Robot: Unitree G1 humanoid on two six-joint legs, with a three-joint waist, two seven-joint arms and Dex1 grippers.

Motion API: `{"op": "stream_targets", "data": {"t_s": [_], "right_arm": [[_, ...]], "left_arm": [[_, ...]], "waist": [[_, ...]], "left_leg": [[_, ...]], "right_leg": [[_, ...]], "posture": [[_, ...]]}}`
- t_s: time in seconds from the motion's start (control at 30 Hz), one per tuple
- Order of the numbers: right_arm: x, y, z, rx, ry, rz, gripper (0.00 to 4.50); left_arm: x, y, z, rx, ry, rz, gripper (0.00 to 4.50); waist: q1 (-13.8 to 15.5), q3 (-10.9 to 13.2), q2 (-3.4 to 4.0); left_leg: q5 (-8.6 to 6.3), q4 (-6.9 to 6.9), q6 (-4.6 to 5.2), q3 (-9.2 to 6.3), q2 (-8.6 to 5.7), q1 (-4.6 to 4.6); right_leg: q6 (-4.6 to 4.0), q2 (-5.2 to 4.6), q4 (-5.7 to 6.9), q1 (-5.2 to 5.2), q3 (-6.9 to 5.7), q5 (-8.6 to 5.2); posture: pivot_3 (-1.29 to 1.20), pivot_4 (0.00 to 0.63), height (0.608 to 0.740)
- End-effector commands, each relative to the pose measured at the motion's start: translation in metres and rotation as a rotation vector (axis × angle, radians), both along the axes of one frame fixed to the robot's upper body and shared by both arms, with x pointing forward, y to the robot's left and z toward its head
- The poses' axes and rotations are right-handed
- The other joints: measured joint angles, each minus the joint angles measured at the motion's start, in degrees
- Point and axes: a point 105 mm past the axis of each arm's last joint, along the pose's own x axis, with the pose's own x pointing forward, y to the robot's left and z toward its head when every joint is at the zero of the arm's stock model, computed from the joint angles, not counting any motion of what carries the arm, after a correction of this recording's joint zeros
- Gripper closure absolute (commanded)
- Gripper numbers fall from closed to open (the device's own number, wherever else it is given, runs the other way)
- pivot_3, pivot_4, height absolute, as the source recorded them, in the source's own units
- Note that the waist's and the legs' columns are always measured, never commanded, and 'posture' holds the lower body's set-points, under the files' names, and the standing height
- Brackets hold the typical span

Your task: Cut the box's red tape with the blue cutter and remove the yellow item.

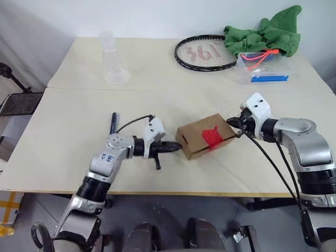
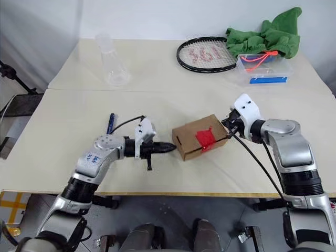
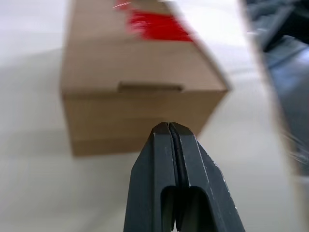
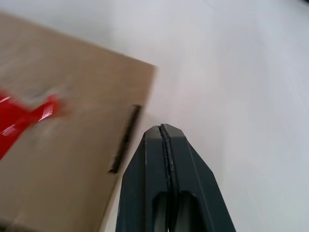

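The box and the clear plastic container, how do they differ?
The box is brown cardboard, shut, with red tape across it, near the table's front. The clear plastic container is see-through with a blue label, at the far right corner, partly under a green cloth. Both are rectangular.

Bright, even light (wrist views blurred)

Both arms are silver-grey metal w/ black joint rings. White plastic housing sits behind each gripper: left gripper (image 1: 177, 146), right gripper (image 1: 231, 123). Fingers (image 3: 169, 179) are black, wedge-shaped. Black cables loop off both wrists. Left forearm has small blue writing, can't read it.
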Motion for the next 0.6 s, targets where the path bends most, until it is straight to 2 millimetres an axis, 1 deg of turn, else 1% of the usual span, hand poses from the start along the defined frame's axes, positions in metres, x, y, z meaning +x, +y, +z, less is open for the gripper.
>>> {"op": "stream_targets", "data": {"t_s": [0.03, 0.1, 0.17, 0.2, 0.23, 0.27, 0.3, 0.33, 0.4, 0.47, 0.53, 0.6], "right_arm": [[0.011, 0.016, 0.014, 0.011, -0.06, 0.057, 4.5], [0.018, 0.024, 0.017, 0.019, -0.085, 0.08, 4.5], [0.025, 0.026, 0.021, 0.003, -0.125, 0.076, 4.5], [0.03, 0.023, 0.027, -0.009, -0.164, 0.052, 4.5], [0.037, 0.011, 0.046, 0.002, -0.244, -0.016, 4.5], [0.039, -0.003, 0.064, 0.017, -0.306, -0.078, 4.5], [0.039, -0.012, 0.076, 0.029, -0.345, -0.119, 4.5], [0.037, -0.02, 0.083, 0.029, -0.362, -0.142, 4.5], [0.027, -0.033, 0.087, 0.0, -0.356, -0.152, 4.5], [0.006, -0.05, 0.081, -0.081, -0.298, -0.164, 4.5], [-0.012, -0.06, 0.07, -0.162, -0.224, -0.171, 4.5], [-0.029, -0.065, 0.055, -0.23, -0.137, -0.18, 4.5]], "left_arm": [[-0.013, -0.019, 0.014, -0.03, -0.019, -0.091, 4.48], [-0.014, -0.024, 0.015, -0.036, -0.015, -0.096, 4.48], [-0.014, -0.025, 0.015, -0.024, -0.018, -0.091, 4.48], [-0.015, -0.022, 0.016, -0.021, -0.019, -0.089, 4.48], [-0.015, -0.006, 0.017, -0.008, -0.013, -0.061, 4.48], [-0.015, 0.011, 0.019, 0.007, -0.01, -0.025, 4.48], [-0.016, 0.022, 0.02, 0.02, -0.009, -0.001, 4.48], [-0.014, 0.032, 0.02, 0.033, -0.017, 0.027, 4.48], [-0.006, 0.045, 0.023, 0.034, -0.041, 0.096, 4.48], [0.016, 0.055, 0.034, -0.018, -0.131, 0.219, 4.48], [0.036, 0.056, 0.045, -0.075, -0.207, 0.32, 4.48], [0.049, 0.05, 0.046, -0.11, -0.234, 0.365, 4.48]], "waist": [[-0.1, 0.0, 0.0], [-0.11, 0.0, 0.0], [-0.14, 0.0, 0.0], [-0.14, 0.01, 0.0], [-0.07, 0.01, 0.01], [-0.16, 0.06, 0.02], [-0.27, 0.19, 0.13], [-0.33, 0.29, 0.27], [0.26, 0.38, 0.44], [1.13, 0.39, 0.44], [1.81, 0.41, 0.33], [2.03, 0.43, 0.28]], "left_leg": [[0.01, 0.01, -0.01, 0.03, 0.01, 0.04], [0.03, 0.01, -0.03, 0.04, 0.02, 0.07], [0.03, -0.03, -0.05, 0.03, 0.04, 0.07], [0.03, -0.05, -0.05, 0.03, 0.04, 0.07], [0.03, -0.06, -0.05, 0.02, 0.04, 0.07], [0.03, -0.06, -0.05, 0.01, 0.02, 0.06], [0.03, -0.06, -0.05, 0.03, 0.04, 0.03], [0.03, -0.06, -0.05, 0.02, 0.04, 0.0], [0.03, -0.07, -0.05, -0.05, 0.03, -0.02], [0.03, -0.06, -0.05, -0.14, 0.02, -0.04], [0.02, -0.01, -0.02, -0.35, -0.06, -0.08], [0.02, 0.03, -0.01, -0.38, -0.11, -0.12]], "right_leg": [[0.0, 0.0, 0.01, 0.02, 0.03, 0.0], [0.0, 0.01, 0.05, 0.02, 0.04, 0.0], [0.0, 0.03, 0.04, 0.01, 0.02, 0.0], [0.0, 0.03, 0.04, 0.01, 0.02, 0.0], [-0.01, 0.03, 0.04, 0.0, 0.01, 0.0], [0.0, 0.01, 0.03, 0.0, 0.0, 0.0], [-0.01, 0.02, 0.02, -0.04, 0.01, 0.0], [-0.01, 0.01, 0.04, -0.09, 0.03, 0.0], [-0.01, 0.0, 0.04, -0.09, 0.0, -0.01], [-0.01, 0.0, 0.04, -0.05, -0.02, -0.01], [-0.01, -0.03, -0.02, 0.07, -0.02, -0.01], [0.0, -0.02, -0.11, 0.13, 0.01, 0.0]], "posture": [[0.0, 0.15, 0.74], [0.0, 0.15, 0.74], [0.0, 0.15, 0.74], [0.0, 0.15, 0.74], [0.0, 0.15, 0.74], [0.0, 0.15, 0.74], [0.0, 0.15, 0.74], [0.0, 0.15, 0.74], [0.0, 0.15, 0.74], [0.0, 0.15, 0.74], [0.0, 0.15, 0.74], [0.0, 0.15, 0.74]]}}
